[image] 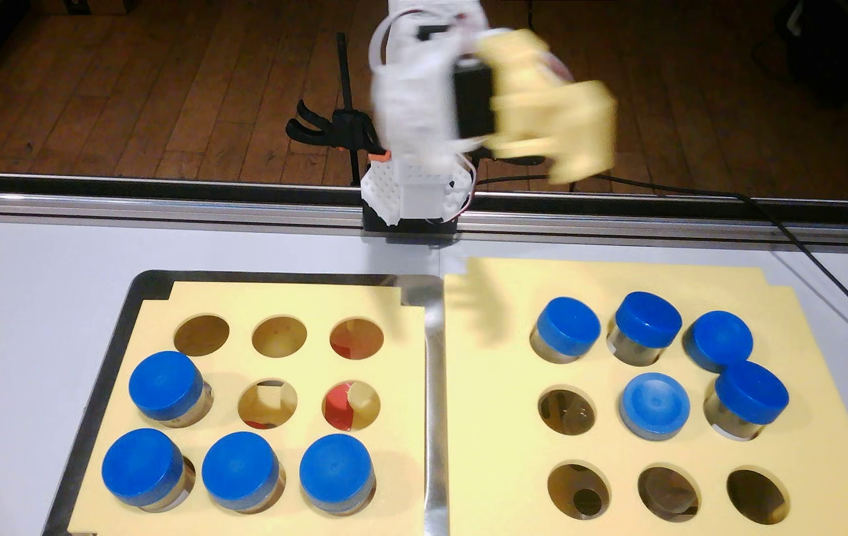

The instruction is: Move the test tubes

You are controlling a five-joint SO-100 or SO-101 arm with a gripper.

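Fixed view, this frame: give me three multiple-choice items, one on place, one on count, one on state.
1. Where is the pale-capped test tube?
A. right foam board, middle hole
B. left foam board, top row
C. on the bare table

2. How many test tubes stand in the left foam board?
A. two
B. four
C. six

3. What is the gripper doing?
A. clamping a tube
B. raised above the boards, blurred
C. resting on the tray

Key: A, it sits mid-grid on the right foam board; B, four blue caps there; B, it is high near the arm's base.
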